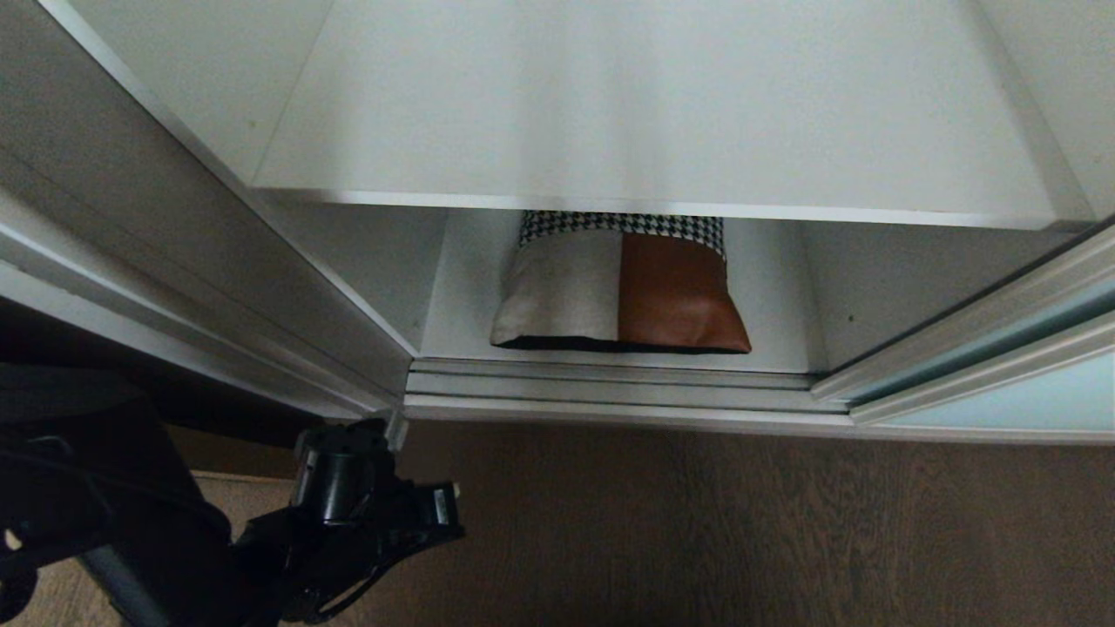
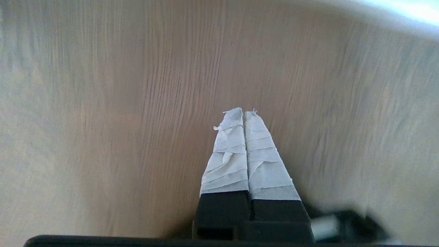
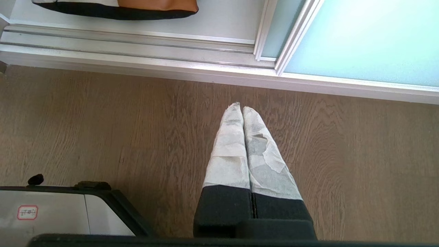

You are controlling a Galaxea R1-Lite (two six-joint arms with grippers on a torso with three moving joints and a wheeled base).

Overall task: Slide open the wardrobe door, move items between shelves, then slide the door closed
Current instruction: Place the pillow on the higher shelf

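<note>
The wardrobe stands open in the head view. The sliding wardrobe door (image 1: 1002, 383), frosted pale blue-green glass in a silver frame, is pushed to the right. A soft folded bundle (image 1: 623, 296) of pale grey, rust-orange, houndstooth and black lies on the bottom shelf (image 1: 784, 331), partly hidden under the bare white shelf above (image 1: 653, 113). My left arm (image 1: 348, 514) is low at the left, in front of the wardrobe. The left gripper (image 2: 244, 111) is shut and empty over the wooden floor. The right gripper (image 3: 240, 107) is also shut and empty, above the floor near the door (image 3: 360, 41) and the bundle (image 3: 137, 8).
Silver door tracks (image 1: 610, 392) run along the wardrobe's foot. A grey side panel (image 1: 174, 261) rises at the left. Brown wooden floor (image 1: 740, 531) lies in front. My base's pale top with a black rim (image 3: 51, 212) shows in the right wrist view.
</note>
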